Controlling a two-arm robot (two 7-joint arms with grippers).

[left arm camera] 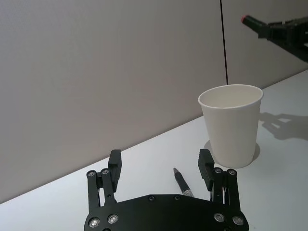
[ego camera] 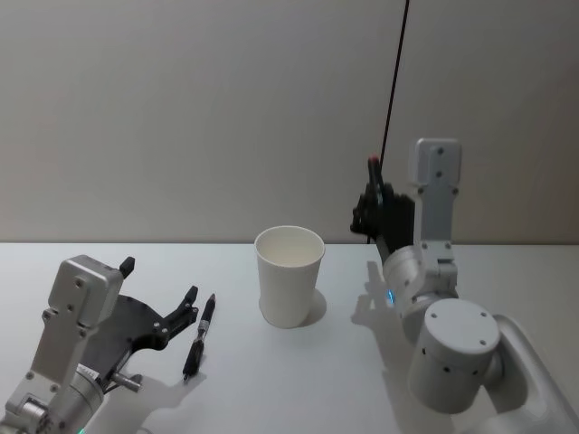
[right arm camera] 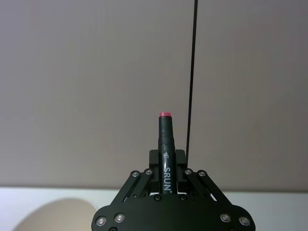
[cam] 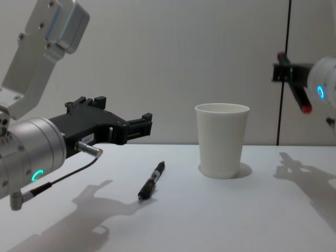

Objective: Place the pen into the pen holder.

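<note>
Slim black pen (ego camera: pixel 200 334) lies pointing away from the robot beside the spread left gripper (left arm camera: pixel 160 159); raised right gripper (right arm camera: pixel 166 161) clamps a red-tipped marker (right arm camera: pixel 165 137).

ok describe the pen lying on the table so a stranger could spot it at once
On the white table, find the white paper cup near the middle. To the robot's left of it, ahead of the open left end effector, lies a slim black pen. Unlike the red-tipped marker clamped in the right end effector, it lies flat and ungripped.
</note>
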